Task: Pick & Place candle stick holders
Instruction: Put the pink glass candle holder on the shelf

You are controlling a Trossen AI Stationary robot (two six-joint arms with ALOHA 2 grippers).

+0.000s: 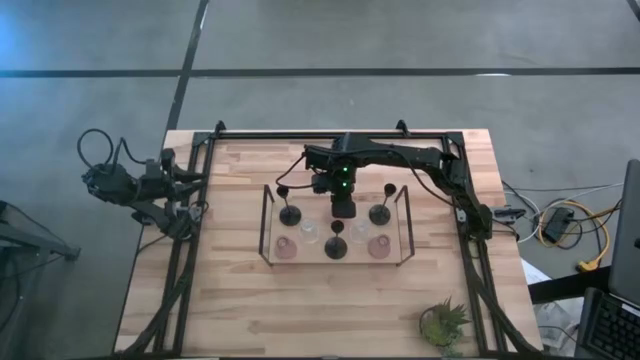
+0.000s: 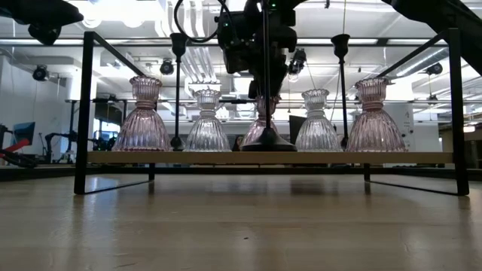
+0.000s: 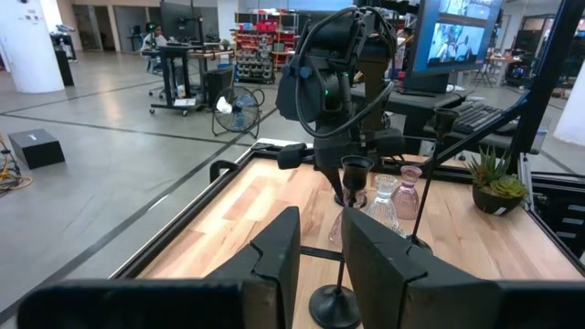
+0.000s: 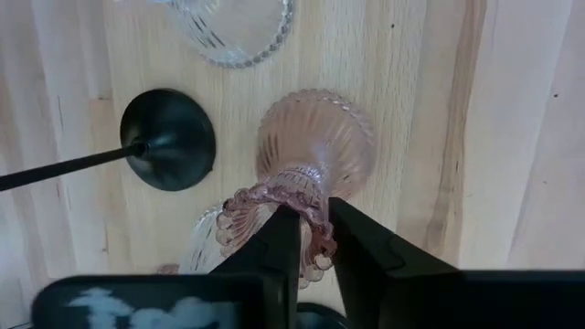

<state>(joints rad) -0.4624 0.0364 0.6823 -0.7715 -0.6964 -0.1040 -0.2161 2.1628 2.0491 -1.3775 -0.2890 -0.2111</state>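
Note:
A low wooden shelf (image 2: 151,157) in a black frame stands mid-table. On it stand black holders (image 1: 290,213) with thin stems, pink glass holders (image 1: 286,247) and clear glass holders (image 1: 310,232). My right gripper (image 4: 313,219) reaches over the shelf's middle (image 1: 342,208) and is shut on a pink glass holder (image 4: 315,137). That holder shows in the low view (image 2: 256,128) behind a black holder's stem. My left gripper (image 3: 320,260) is mostly shut and empty, drawn back at the table's left edge (image 1: 180,195). My right gripper pinches the scalloped rim of the pink holder's top cup (image 4: 306,203) between its two fingers, which come from above, pointing down. The holder is upright below the fingers. Its ribbed base (image 4: 320,128) is at shelf level; whether it rests there I cannot tell.
A small green potted plant (image 1: 443,325) stands at the table's near right corner. The shelf's black frame posts (image 2: 84,113) rise at its ends. Cables and a laptop lie off the table's right side. Bare tabletop lies in front of the shelf.

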